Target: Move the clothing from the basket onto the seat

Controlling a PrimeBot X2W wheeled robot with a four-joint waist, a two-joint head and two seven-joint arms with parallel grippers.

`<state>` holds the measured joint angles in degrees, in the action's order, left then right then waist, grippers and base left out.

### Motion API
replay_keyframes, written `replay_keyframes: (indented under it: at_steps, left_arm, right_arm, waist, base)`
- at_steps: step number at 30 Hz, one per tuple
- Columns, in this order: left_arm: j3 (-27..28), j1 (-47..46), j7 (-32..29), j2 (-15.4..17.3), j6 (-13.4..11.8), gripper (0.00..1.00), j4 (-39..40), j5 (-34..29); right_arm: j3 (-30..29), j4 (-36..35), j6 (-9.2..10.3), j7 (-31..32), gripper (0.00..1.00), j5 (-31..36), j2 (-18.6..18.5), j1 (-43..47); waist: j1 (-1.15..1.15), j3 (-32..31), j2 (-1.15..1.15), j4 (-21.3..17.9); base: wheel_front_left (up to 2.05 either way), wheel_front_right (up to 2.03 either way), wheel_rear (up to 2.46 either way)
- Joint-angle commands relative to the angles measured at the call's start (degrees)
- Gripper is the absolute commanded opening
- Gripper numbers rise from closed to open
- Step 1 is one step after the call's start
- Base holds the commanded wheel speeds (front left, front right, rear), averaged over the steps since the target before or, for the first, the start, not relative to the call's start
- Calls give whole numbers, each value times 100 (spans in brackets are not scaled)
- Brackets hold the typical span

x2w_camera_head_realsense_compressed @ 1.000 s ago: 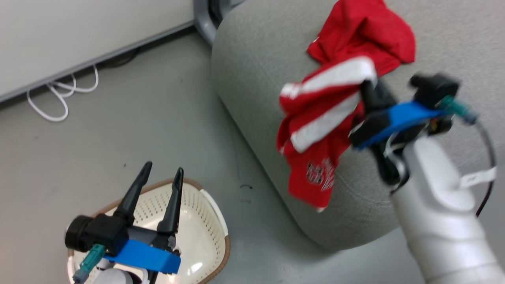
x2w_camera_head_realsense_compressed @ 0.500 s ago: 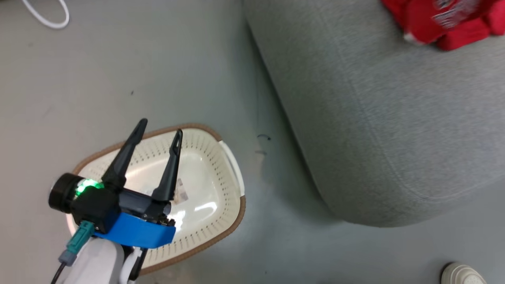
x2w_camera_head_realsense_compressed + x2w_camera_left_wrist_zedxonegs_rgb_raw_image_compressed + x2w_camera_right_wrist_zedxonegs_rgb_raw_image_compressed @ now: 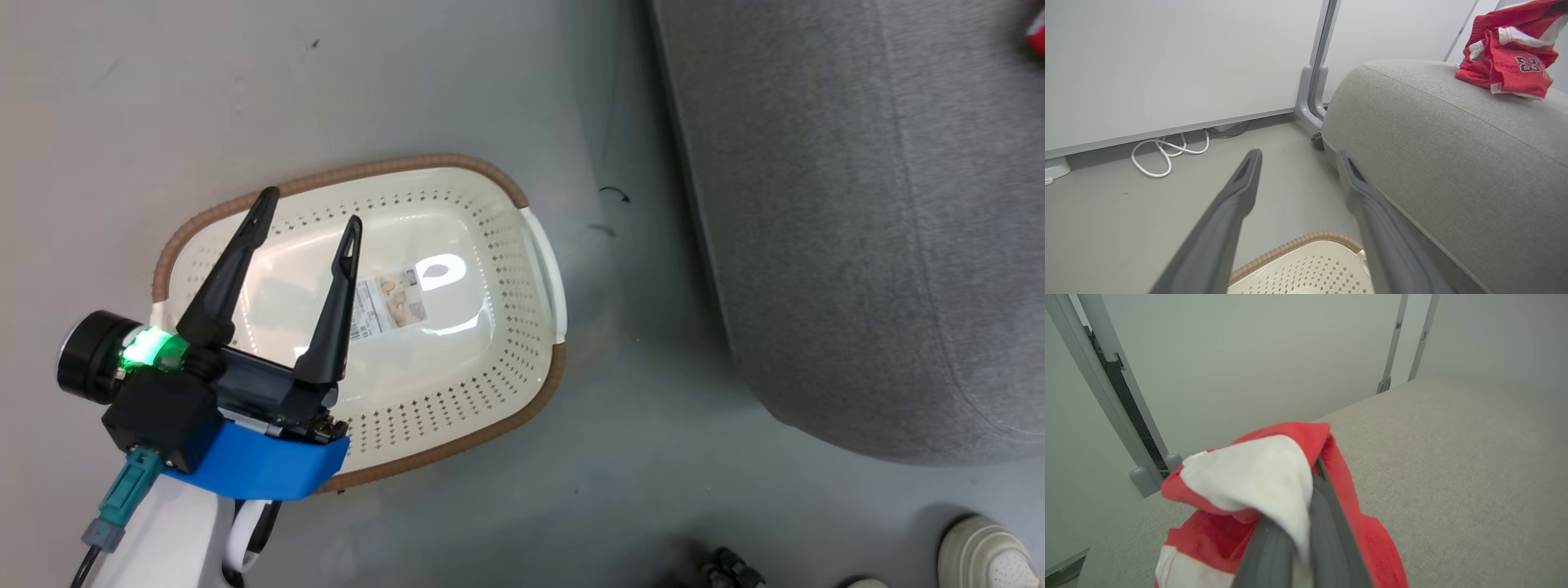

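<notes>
The right gripper [image 3: 1306,490] is clamped on a white-striped fold of the red clothing [image 3: 1241,477], which bunches over and below its fingertips, with the grey seat [image 3: 1453,457] spreading beneath and beyond them. The left gripper [image 3: 312,206] grips nothing, its fingers spread apart above the hollow of the cream basket [image 3: 506,327], where a paper label [image 3: 390,300] lies just right of its right finger. The seat stands off to that gripper's right across a strip of floor [image 3: 637,457].

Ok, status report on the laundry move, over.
Left gripper open above empty basket. Right gripper shut on striped garment, on the seat. Person's shoe beside seat.
</notes>
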<state>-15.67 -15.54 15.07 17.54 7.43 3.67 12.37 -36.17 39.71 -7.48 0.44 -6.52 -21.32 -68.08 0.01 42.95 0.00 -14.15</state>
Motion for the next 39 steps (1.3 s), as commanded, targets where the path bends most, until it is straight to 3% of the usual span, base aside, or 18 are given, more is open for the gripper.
replay_keyframes:
  at_steps: [1, 7, 9, 10, 20, 25, 33, 39]
  left_arm:
    - [-4, -133, 15, 24, 6, 100, 36, -42]
    - [-91, -226, 15, -45, 6, 100, -29, -11]
    - [-98, -250, 15, -82, 6, 100, -71, 13]
    - [-95, -250, 15, -95, 6, 100, -90, 23]
    - [-196, -23, 15, -357, 6, 100, -378, 183]
    - [-116, 199, 15, -533, 6, 100, -602, 294]
    - [251, 680, 15, -798, 6, 100, -912, 383]
    - [354, 1057, 15, -891, 6, 100, -1223, 477]
  right_arm:
    - [-141, 222, -3, -40, 0, 119, 42, 109]
    - [-205, 803, -3, -21, 4, 621, 39, 320]
    - [-208, 931, -3, -67, 55, 697, 29, 322]
    - [-191, 992, -3, -75, 100, 720, 33, 330]
    - [359, 1111, -3, -213, 100, 845, -8, 638]
    - [722, 1012, -3, -234, 100, 740, 153, 1105]
    - [1627, 553, -3, -258, 100, 529, 526, 2035]
    - [2256, -166, -2, -272, 100, 215, 819, 2896]
  waist:
    - [-1, 149, 0, 116]
    - [-1, 112, 0, 203]
    - [-1, 25, 0, 227]
    - [-1, -31, 0, 234]
    - [-1, -931, 0, 319]
    - [-1, -1551, 0, 358]
    - [-1, -2433, 0, 361]
    - [-1, -3079, 0, 359]
  base:
    - [0, 0, 0]
    - [0, 0, 0]
    - [0, 0, 0]
    - [0, 0, 0]
    - [0, 0, 0]
    - [0, 0, 0]
    - [0, 0, 0]
    - [0, 0, 0]
